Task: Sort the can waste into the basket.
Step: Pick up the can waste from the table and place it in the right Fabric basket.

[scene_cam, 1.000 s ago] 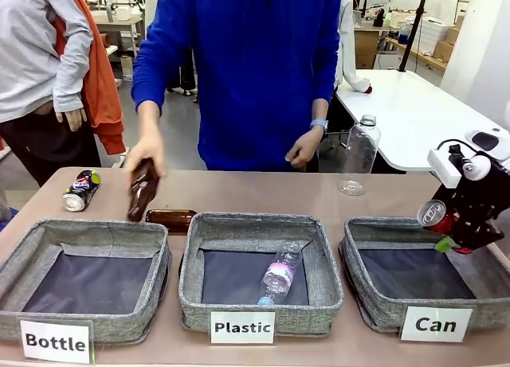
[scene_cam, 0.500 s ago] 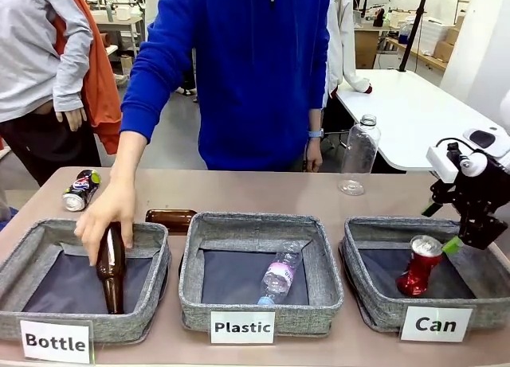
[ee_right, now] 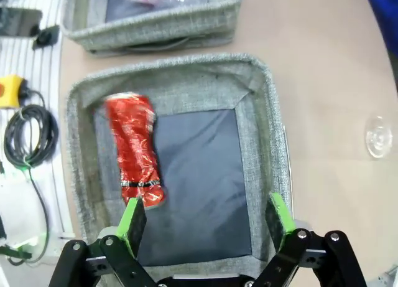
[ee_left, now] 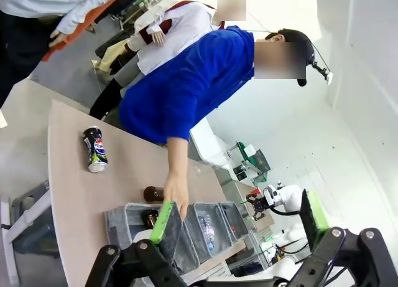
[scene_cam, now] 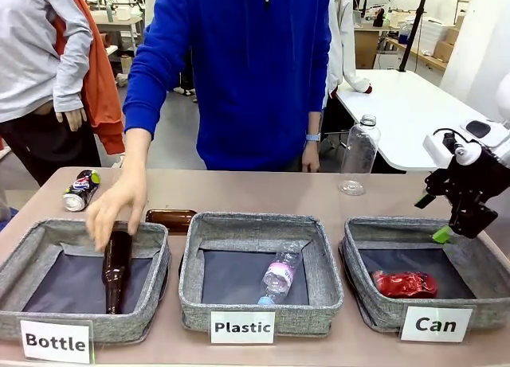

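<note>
The shiny red crushed can point(scene_cam: 405, 283) lies flat on the dark lining of the "Can" basket point(scene_cam: 356, 251), near its front-left side. My right gripper point(scene_cam: 434, 220) hangs open above the basket's back right rim, holding nothing. In the right wrist view the red can point(ee_right: 135, 150) lies inside the basket point(ee_right: 264, 144), just beyond the open right gripper point(ee_right: 205, 218). The dark printed can point(scene_cam: 80, 189) lies on the table at the far left; the left wrist view shows this can point(ee_left: 95, 150) far beyond my open, empty left gripper point(ee_left: 239, 218).
A person's hand point(scene_cam: 115, 208) rests on a brown bottle point(scene_cam: 115, 267) in the "Bottle" basket point(scene_cam: 48, 232). Another brown bottle point(scene_cam: 170, 219) lies behind it. The "Plastic" basket point(scene_cam: 239, 224) holds a clear bottle point(scene_cam: 280, 273). A clear bottle point(scene_cam: 360, 152) stands at the back right.
My right gripper opened and let go of the red can, which fell into the "Can" basket and tipped flat; the gripper rose slightly. The person laid a brown bottle into the "Bottle" basket.
</note>
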